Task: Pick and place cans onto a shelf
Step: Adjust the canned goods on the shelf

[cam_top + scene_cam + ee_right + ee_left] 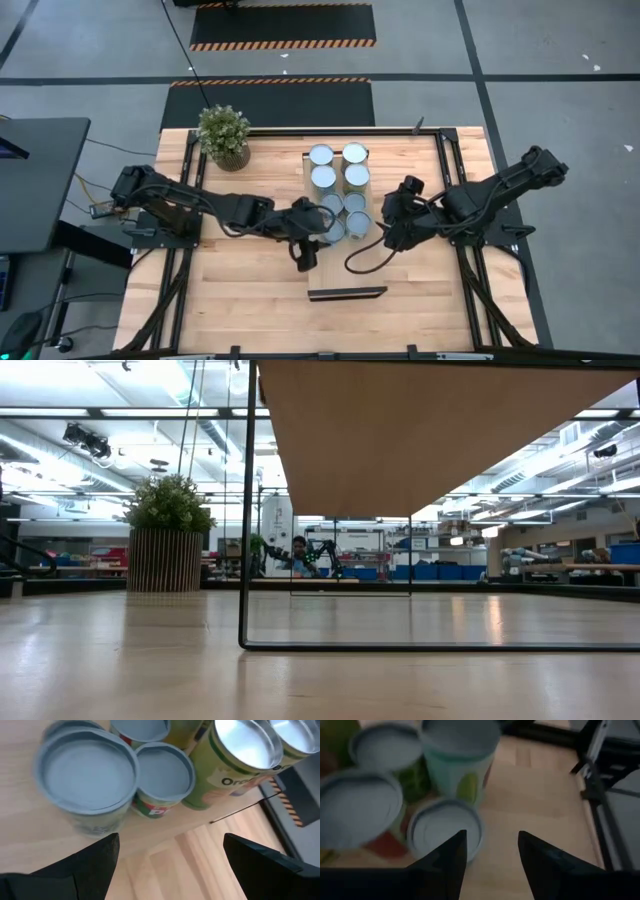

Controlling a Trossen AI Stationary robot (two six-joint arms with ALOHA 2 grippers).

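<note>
cans (340,192): upright, tops skyward | left gripper (491,851) fingers spread | right gripper (167,851) fingers spread

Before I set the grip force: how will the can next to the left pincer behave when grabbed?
The can looks rigid, with a metal top, so it probably won't crush. Its smooth round wall may slip in the open left pincer, and would likely roll if tipped. Other cans crowd it, so nudging could knock them.

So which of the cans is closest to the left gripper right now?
The can at the near-left corner of the cluster, right beside the left gripper. In the left wrist view it sits just past the open fingers; the other cans stand farther back.
</note>
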